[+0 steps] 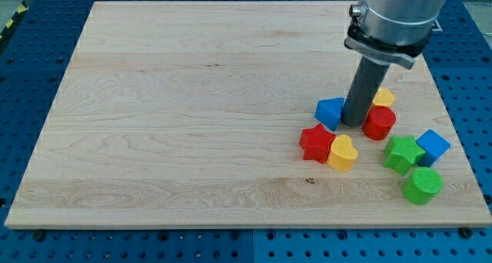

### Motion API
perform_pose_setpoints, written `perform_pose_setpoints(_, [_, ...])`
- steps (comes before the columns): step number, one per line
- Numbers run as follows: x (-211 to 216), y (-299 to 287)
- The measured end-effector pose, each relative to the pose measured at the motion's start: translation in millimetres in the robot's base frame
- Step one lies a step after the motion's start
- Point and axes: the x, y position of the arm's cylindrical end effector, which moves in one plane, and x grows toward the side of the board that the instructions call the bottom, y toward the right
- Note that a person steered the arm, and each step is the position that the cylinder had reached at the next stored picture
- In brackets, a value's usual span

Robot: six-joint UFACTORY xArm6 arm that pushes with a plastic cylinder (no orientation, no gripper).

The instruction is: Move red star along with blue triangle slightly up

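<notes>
The red star (316, 143) lies on the wooden board (192, 101) at the view's lower right, touching a yellow heart (343, 153) on its right. The blue triangle (330, 111) sits just above the red star. My tip (354, 124) rests on the board right beside the blue triangle's right edge, between it and a red cylinder (379, 122), and above and to the right of the red star.
A yellow block (383, 98) peeks out behind the rod, above the red cylinder. A green star (403, 153), a blue cube (433, 146) and a green cylinder (422, 184) cluster near the board's right edge. The board sits on a blue perforated table.
</notes>
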Motion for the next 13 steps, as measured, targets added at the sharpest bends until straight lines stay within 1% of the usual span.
perform_pose_setpoints(1, [-21.1,-3.1])
perform_pose_setpoints(2, [-55.5,-29.7])
perform_pose_setpoints(3, [-55.4,-105.2])
perform_pose_setpoints(4, [-3.1,-162.0])
perform_pose_setpoints(5, [75.5,-149.2])
perform_pose_setpoints(6, [107.6,-112.2])
perform_pose_setpoints(7, [106.2,-107.1])
perform_pose_setpoints(8, [80.4,-80.7])
perform_pose_setpoints(9, [64.8,-50.6])
perform_pose_setpoints(10, [55.5,-37.2])
perform_pose_setpoints(11, [44.5,-26.9])
perform_pose_setpoints(13, [2.0,-26.9])
